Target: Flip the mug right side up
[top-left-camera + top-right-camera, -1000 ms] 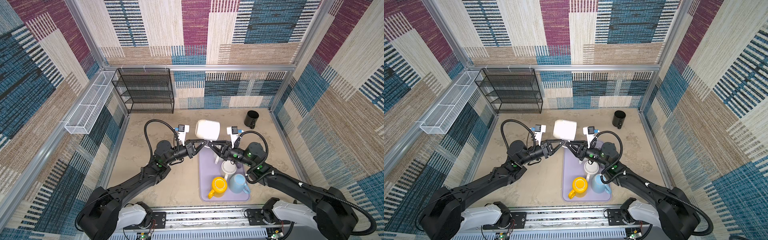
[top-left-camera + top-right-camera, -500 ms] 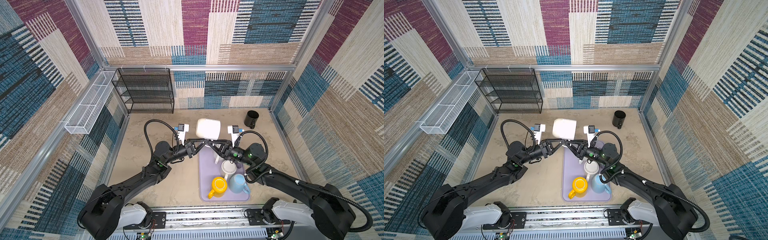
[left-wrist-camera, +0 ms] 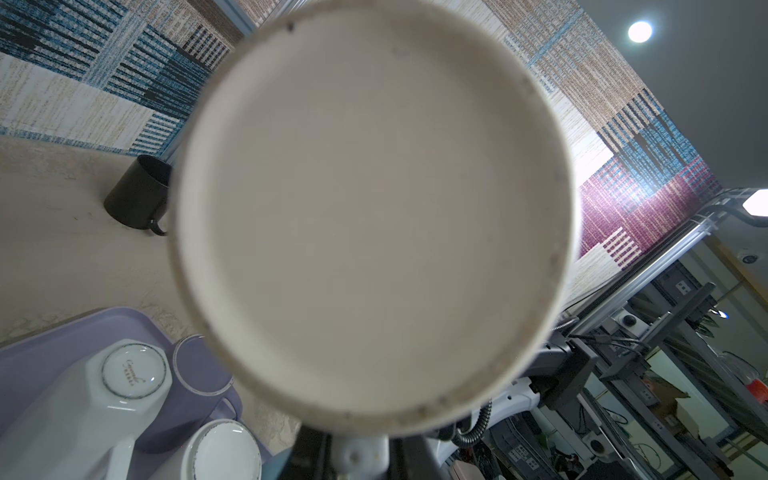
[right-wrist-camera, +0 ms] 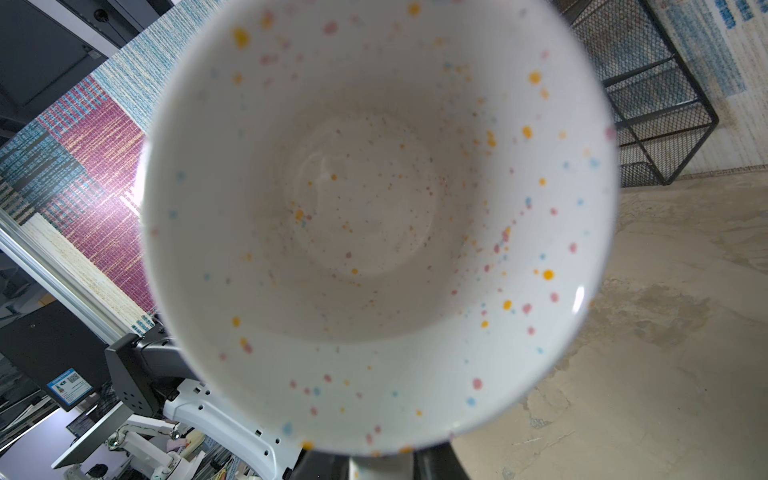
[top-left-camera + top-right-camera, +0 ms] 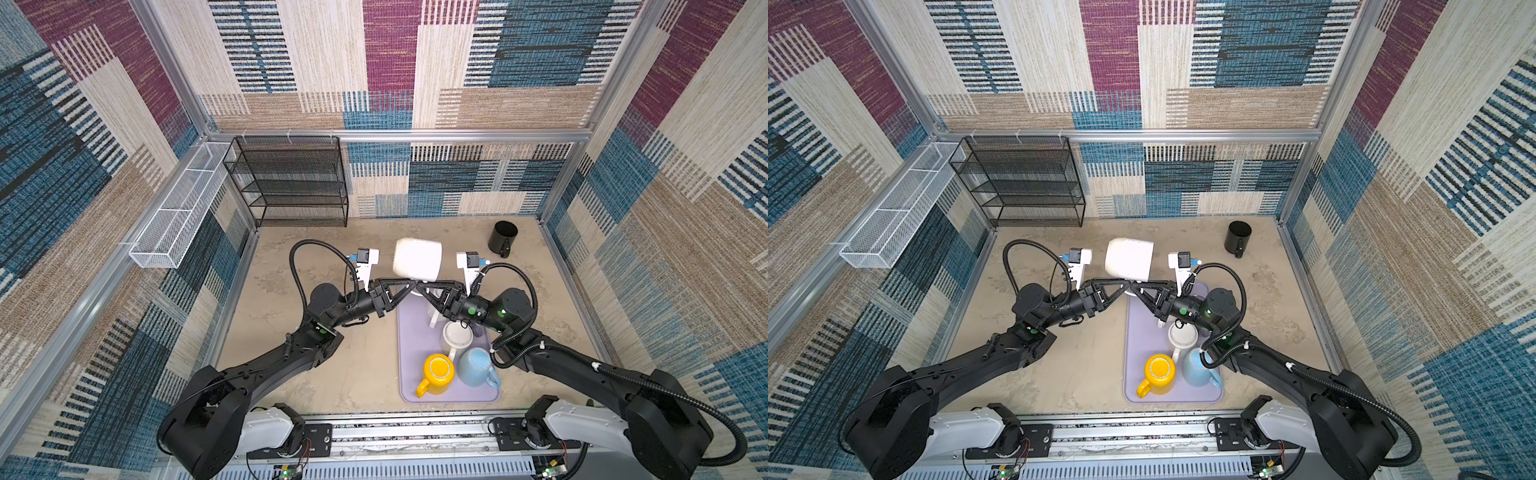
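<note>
A white mug hangs on its side above the table's middle, base toward the left arm and mouth toward the right arm. Both grippers meet under it at its handle. My left gripper is shut on the handle; the left wrist view shows the mug's flat base filling the frame, with the white handle between the jaws of that gripper. My right gripper is shut on the handle from the other side; its wrist view looks into the speckled inside of the mug, just above the right gripper.
A lilac tray below the mug holds a yellow mug, a blue mug and white cups. A black mug stands at the back right. A black wire rack and a white mesh basket are at the back left.
The right gripper's jaws have closed on the mug's handle. The mug and the left arm have barely moved.
</note>
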Controlling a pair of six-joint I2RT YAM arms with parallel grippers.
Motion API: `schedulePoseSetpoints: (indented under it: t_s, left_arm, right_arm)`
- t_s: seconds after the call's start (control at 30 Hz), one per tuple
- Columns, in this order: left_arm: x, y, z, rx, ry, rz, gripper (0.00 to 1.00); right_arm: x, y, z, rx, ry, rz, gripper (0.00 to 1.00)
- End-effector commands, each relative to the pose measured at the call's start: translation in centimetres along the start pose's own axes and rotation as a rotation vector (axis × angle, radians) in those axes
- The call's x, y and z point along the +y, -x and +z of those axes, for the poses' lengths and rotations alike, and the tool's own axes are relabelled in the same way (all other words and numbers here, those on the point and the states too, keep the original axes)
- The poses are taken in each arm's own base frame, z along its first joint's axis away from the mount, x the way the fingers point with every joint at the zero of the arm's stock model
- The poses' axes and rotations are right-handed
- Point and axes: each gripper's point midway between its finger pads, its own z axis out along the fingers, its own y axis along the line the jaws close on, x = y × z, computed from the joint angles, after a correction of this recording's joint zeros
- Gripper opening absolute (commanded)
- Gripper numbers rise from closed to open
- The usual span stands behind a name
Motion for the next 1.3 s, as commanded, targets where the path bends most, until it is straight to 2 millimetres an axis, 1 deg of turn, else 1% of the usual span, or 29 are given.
schedulePoseSetpoints:
  t_s: [0.0, 0.1, 0.33, 0.47, 0.57, 0.87, 1.0, 1.17, 1.2, 1.27]
  left_arm:
    - [-1.7, 0.2, -0.1, 0.003, -0.065, 0.062, 0.19]
    - [-1.7, 0.1, -0.2, 0.008, -0.057, 0.068, 0.31]
    - [-1.2, 0.1, -0.3, 0.013, -0.023, 0.067, 0.44]
    - [-0.9, -0.1, -0.3, 0.018, -0.006, 0.06, 0.54]
    - [-0.6, -0.1, -0.4, 0.017, 0.013, 0.061, 0.6]
    - [0.4, -0.3, -1.0, 0.029, 0.104, 0.072, 0.66]
    - [1.0, -0.4, -1.1, 0.037, 0.145, 0.076, 0.67]
    - [1.2, -0.7, -1.4, 0.051, 0.16, 0.085, 0.7]
    - [1.6, -0.3, -1.5, 0.028, 0.189, 0.089, 0.7]
    - [1.7, -0.3, -1.6, 0.029, 0.198, 0.093, 0.7]
  right_arm:
    - [0.8, 0.7, 0.1, -0.021, 0.024, -0.028, 0.0]
    - [0.9, 0.8, 0.2, -0.014, 0.022, -0.037, 0.0]
    - [1.0, 1.0, -0.2, -0.021, 0.005, -0.048, 0.0]
    - [1.2, 1.0, -0.3, -0.02, 0.001, -0.056, 0.0]
    - [1.1, 1.2, -0.4, -0.02, -0.01, -0.062, 0.0]
    - [0.2, 1.2, -0.6, -0.008, -0.081, -0.057, 0.0]
    - [0.0, 1.5, -0.5, 0.004, -0.119, -0.071, 0.0]
    - [-0.4, 1.8, -0.8, 0.0, -0.164, -0.087, 0.0]
    - [-0.4, 1.9, -0.9, -0.002, -0.169, -0.088, 0.0]
    - [-0.5, 1.9, -0.9, 0.0, -0.18, -0.092, 0.0]
